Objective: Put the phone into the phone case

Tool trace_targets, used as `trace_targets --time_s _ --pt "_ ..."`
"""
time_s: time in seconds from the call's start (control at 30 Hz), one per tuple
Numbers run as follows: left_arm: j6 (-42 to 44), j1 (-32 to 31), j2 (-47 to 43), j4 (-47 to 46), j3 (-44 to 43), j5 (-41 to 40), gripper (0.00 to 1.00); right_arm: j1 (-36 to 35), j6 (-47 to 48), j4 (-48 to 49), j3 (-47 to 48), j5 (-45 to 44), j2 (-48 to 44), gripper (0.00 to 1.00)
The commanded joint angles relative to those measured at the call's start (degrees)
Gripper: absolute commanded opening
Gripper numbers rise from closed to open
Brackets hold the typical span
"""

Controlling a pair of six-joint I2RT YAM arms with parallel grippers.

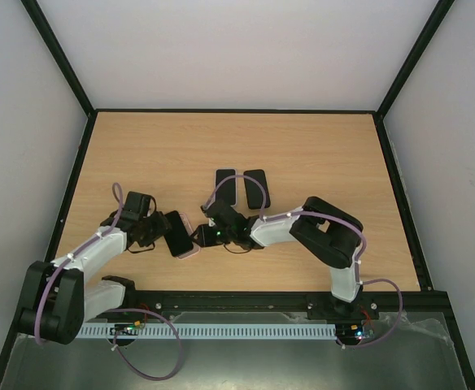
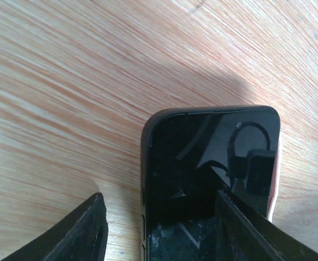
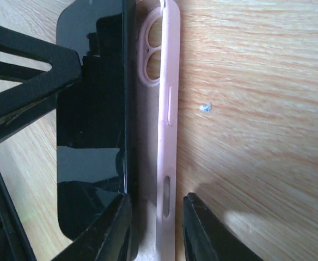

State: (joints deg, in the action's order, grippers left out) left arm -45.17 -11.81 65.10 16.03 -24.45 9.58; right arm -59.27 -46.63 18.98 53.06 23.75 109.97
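Risk: right gripper (image 3: 158,200), fingers narrow & straddling the pink case (image 3: 167,109) wall w/o clearly pinching it, is risking dragging the case sideways from under the phone (image 3: 93,109) (not seated yet, lying just inside that wall). Left gripper (image 2: 159,198) is reaching in low from the opposite side. Its fingers are sitting half-wide around the phone's long edge, 1 overlapping the glass, the other standing clear over the table (image 2: 66,81).

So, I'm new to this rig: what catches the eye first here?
A black phone lying on a pink case near the front of the table, with the left gripper and right gripper meeting at it. Behind them, two dark phone-like slabs lie side by side.
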Motion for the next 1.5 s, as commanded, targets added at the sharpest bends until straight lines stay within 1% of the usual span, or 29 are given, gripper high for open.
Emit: trace_targets --time_s 0.0,0.03,0.07,0.2,0.27,0.33,0.4,0.57,0.67,0.8,0.87,0.9,1.03,1.1,1.13,1.23,1.37,1.47 --pt "1.3 0.3 1.4 -1.6 1.2 1.6 0.52 0.1 1.2 -0.4 2.2 -1.2 2.9 0.2" --pt "1.4 0.3 1.5 -1.6 1.2 1.8 0.5 0.2 1.8 -0.9 2.4 -1.4 3.2 0.15" --pt "1.7 0.3 1.4 -1.7 1.3 2.1 0.48 0.2 2.2 -1.1 2.3 -1.8 3.2 0.12" --pt "1.8 0.3 -0.1 -3.1 1.5 5.6 0.38 0.1 2.9 -2.1 1.9 -3.5 2.9 0.05" --pt "0.1 0.1 -1.7 -5.1 2.4 8.1 0.35 0.1 2.5 -2.3 1.5 -5.3 2.4 0.03" --pt "-1.4 -0.2 -3.2 -6.8 2.8 10.5 0.34 0.1 2.4 -2.4 0.3 -7.7 1.0 0.02" --pt "-2.3 -0.7 -3.9 -7.7 2.6 11.0 0.31 0.1 1.7 -2.6 -0.9 -10.3 -0.5 0.02" --pt "-4.5 -3.0 -2.4 -11.4 2.0 14.2 0.26 0.3 -1.9 -1.0 -5.2 -14.5 -4.0 0.02" --pt "-5.0 -4.9 -1.2 -11.4 0.7 14.8 0.24 0.5 -4.5 1.0 -7.9 -16.0 -5.9 0.02" --pt "-5.2 -6.2 -1.0 -10.2 -1.0 14.9 0.21 0.5 -6.4 0.7 -8.9 -17.8 -8.0 0.02" --pt "-4.5 -6.2 -1.0 -9.2 -1.7 14.8 0.22 0.5 -7.0 1.3 -9.3 -18.2 -8.4 0.02" --pt "-3.6 -6.2 -1.0 -8.0 -2.4 14.0 0.25 0.6 -7.1 1.6 -9.2 -18.1 -8.3 0.02" --pt "-0.2 -6.1 -1.5 -1.9 -3.7 7.9 0.42 0.6 -5.7 1.7 -7.9 -15.9 -7.7 0.02" --pt "0.9 -5.9 -1.7 -2.0 -3.3 6.6 0.51 0.6 -4.6 2.2 -7.3 -14.3 -7.6 0.05" --pt "1.1 -5.6 -1.4 -2.3 -3.0 6.2 0.52 0.6 -4.1 2.4 -7.1 -13.6 -7.5 0.06" --pt "1.5 -4.6 0.3 -3.3 -3.1 5.5 0.52 0.9 -3.0 2.2 -6.1 -12.3 -6.5 0.12" --pt "2.0 -4.3 4.5 -4.2 -4.2 5.6 0.45 2.2 -2.1 2.5 -5.4 -10.4 -5.4 0.2" --pt "2.4 -4.3 7.4 -5.6 -4.2 6.2 0.42 3.8 -1.5 3.2 -4.9 -9.0 -4.2 0.22"
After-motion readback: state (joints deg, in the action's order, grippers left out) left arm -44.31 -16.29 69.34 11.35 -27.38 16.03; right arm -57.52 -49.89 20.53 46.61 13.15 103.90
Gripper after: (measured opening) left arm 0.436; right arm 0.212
